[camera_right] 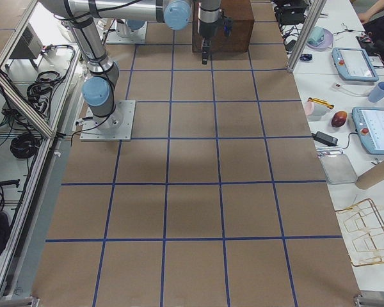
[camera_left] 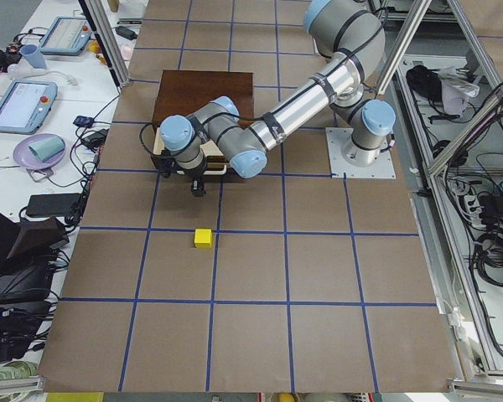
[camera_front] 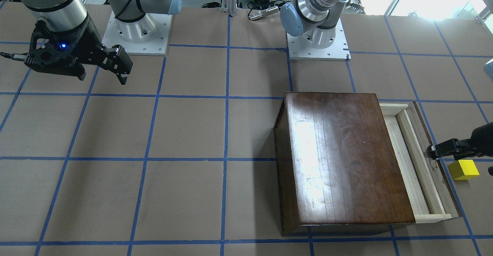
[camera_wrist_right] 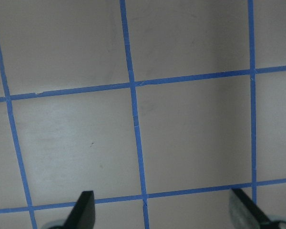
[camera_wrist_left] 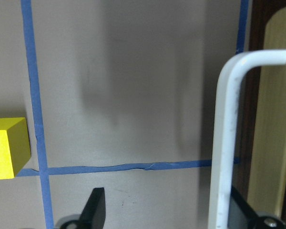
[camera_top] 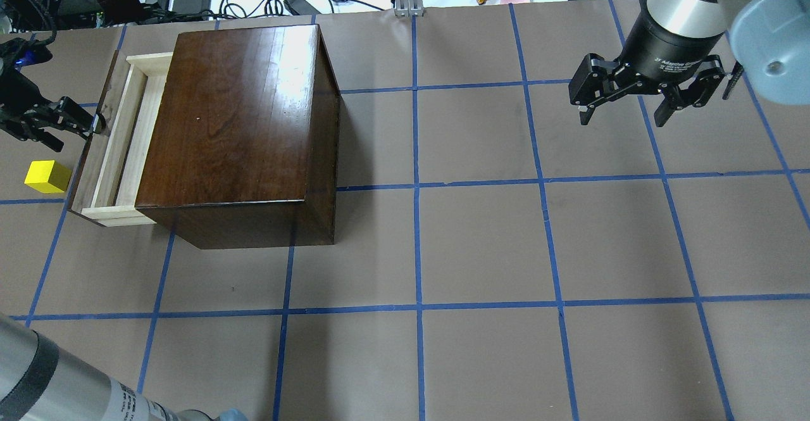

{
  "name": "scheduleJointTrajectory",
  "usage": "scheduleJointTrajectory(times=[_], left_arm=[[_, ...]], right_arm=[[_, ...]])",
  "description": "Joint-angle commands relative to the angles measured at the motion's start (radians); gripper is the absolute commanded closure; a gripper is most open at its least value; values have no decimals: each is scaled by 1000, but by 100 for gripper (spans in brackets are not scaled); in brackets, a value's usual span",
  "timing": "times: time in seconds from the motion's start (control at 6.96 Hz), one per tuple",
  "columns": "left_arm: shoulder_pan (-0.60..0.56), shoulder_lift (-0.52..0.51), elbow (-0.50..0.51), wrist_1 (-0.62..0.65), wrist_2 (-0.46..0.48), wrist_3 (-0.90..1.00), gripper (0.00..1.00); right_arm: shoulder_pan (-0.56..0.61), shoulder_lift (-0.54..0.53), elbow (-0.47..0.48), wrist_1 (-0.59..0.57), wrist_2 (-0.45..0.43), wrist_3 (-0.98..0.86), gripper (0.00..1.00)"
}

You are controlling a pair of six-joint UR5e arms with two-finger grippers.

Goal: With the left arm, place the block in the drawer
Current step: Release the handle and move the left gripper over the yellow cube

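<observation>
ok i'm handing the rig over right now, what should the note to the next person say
Left end effector: open, pointing down at the drawer front, around its white handle, not closed on it.
Right end effector: open, empty, above the table.
Block: on the table just outside the drawer front, not held.
Done: drawer partly pulled out, nothing in it.
Left: grab block with left arm, set it in drawer.
</observation>
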Motion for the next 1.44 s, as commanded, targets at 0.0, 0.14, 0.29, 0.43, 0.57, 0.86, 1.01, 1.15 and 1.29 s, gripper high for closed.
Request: scheduleJointTrajectory(times=[0.0,0.14,0.29,0.43,0.57,0.86,1.01,1.15,1.29], left_arm=[[1,1,20,-12,-1,-12,13],[1,6,37,-23,2,-11,11],[3,1,63,-27,2,-9,5],[4,-14,104,-45,4,-9,4],[7,-28,123,-47,31,-6,0],[24,-63,131,-33,80,3,0],[42,-87,132,-15,83,14,0],[49,-107,132,20,85,46,0],[70,-129,129,58,88,81,0]], right_arm=[[0,0,0,0,-2,0,0],[0,0,0,0,0,0,0],[0,0,0,0,0,0,0],[0,0,0,0,0,0,0],[0,0,0,0,0,0,0],[0,0,0,0,0,0,0],[0,0,0,0,0,0,0],[0,0,0,0,-2,0,0],[0,0,0,0,0,0,0]])
